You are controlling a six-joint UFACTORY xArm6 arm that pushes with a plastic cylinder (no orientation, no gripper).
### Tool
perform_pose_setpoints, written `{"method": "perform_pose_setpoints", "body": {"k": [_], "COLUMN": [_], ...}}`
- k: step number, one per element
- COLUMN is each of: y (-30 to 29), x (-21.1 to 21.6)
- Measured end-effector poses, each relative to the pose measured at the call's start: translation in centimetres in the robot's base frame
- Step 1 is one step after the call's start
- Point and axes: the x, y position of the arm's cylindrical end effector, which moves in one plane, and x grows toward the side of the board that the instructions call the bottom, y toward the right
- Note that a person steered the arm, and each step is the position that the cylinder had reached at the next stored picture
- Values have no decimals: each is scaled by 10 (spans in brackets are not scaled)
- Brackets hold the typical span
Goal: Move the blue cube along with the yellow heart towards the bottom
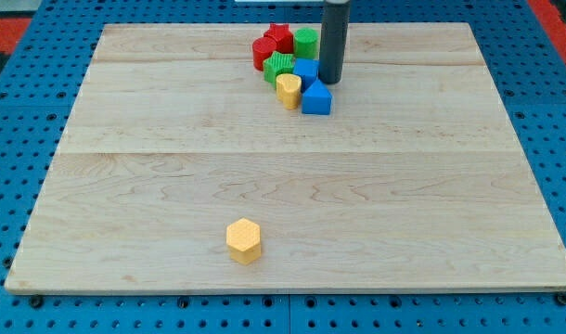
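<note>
1. Jaws are not fitted: the arm ends in a dark rod, and my tip [330, 81] is set down on the wooden board [153, 186] just to the view's right of the blue cube [305, 69], touching or nearly so.
2. The yellow heart [289, 90] is seen just below-left of the blue cube, pressed against it.
3. A second blue block [316, 98] is placed right of the heart, below my tip.
4. Two red blocks [273, 44] and two green blocks [281, 65] are clustered towards the view's top.
5. A yellow hexagonal block [244, 240] is found well apart, near the view's bottom.
</note>
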Motion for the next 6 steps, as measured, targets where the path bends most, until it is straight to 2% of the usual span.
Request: {"method": "perform_pose_setpoints", "body": {"k": [1, 2, 3, 4, 5, 6], "y": [-14, -51, -63, -102, -94, -85], "x": [-22, 24, 60, 85, 69, 16]}}
